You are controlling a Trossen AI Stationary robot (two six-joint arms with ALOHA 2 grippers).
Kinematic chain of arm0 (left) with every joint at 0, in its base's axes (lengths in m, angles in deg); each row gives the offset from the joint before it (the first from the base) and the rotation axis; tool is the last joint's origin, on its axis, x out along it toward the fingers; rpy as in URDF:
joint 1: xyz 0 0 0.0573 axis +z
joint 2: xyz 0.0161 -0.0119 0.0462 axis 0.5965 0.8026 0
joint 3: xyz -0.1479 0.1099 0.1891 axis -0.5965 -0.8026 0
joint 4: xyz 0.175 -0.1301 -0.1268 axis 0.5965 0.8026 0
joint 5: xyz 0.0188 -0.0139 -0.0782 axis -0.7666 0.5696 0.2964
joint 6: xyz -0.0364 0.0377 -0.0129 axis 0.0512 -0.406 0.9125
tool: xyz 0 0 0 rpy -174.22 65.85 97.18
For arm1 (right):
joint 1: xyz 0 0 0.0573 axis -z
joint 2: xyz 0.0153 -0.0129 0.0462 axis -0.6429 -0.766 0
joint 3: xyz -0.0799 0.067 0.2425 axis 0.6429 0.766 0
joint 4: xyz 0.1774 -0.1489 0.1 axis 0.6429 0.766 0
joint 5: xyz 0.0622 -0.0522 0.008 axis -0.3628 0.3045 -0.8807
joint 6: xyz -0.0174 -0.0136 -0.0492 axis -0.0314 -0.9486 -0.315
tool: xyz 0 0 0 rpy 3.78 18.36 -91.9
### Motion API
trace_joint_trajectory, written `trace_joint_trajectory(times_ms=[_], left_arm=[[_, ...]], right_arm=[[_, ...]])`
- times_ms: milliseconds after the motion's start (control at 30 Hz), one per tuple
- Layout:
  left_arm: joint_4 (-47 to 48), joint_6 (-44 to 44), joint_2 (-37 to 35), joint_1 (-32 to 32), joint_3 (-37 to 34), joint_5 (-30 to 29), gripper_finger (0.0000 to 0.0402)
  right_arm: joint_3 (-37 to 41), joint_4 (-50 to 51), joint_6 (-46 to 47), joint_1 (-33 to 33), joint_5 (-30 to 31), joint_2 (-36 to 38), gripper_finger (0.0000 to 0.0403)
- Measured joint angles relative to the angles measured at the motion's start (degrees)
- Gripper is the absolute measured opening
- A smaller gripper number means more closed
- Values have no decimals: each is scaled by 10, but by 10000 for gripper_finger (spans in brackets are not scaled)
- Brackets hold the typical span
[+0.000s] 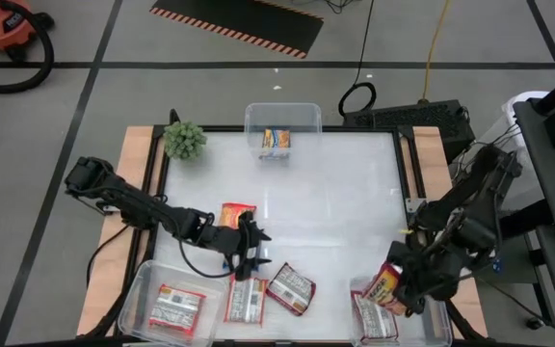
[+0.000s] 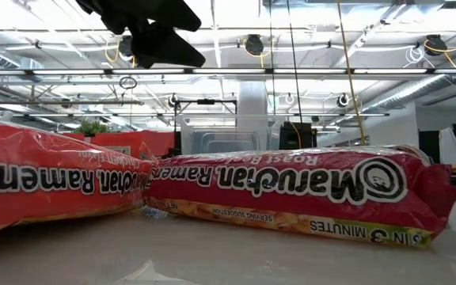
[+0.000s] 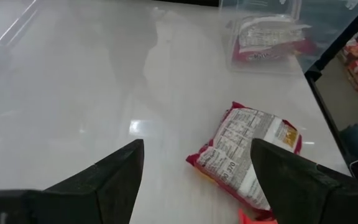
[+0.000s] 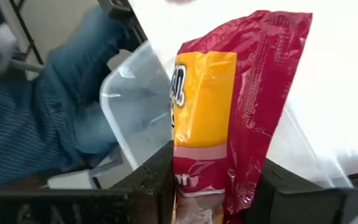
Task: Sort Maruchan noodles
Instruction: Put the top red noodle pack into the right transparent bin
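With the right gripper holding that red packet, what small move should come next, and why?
Probably lower and release: the right gripper is shut on a red packet above the right tub, which already holds a similar packet.

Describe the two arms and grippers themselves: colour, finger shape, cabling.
Both arms are dark, near black, built of jointed segments. The left gripper has two dark, wedge-shaped fingers with a matte finish. The right gripper is the same dark build; its fingers look flat-faced. Dark cables loop beside the left arm and cluster around the right arm. No markings can be made out.
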Motion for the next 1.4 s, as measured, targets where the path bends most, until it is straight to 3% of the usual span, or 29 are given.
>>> trace_joint_trajectory(times_ms=[133, 367, 567, 967, 1400], left_arm=[[0, 2, 0, -11, 0, 0, 298], [0, 11, 0, -21, 0, 0, 298], [-1, 24, 0, -32, 0, -2, 298], [0, 21, 0, -46, 0, -4, 298], [0, 19, 0, -52, 0, -4, 298]], right_arm=[[63, -61, 0, 0, -42, 0, 114], [206, -288, 5, 2, -87, 14, 114], [298, -395, 67, 4, -116, 20, 114], [308, -404, 90, 6, -87, 46, 174], [311, -378, 94, 12, -53, 113, 171]])
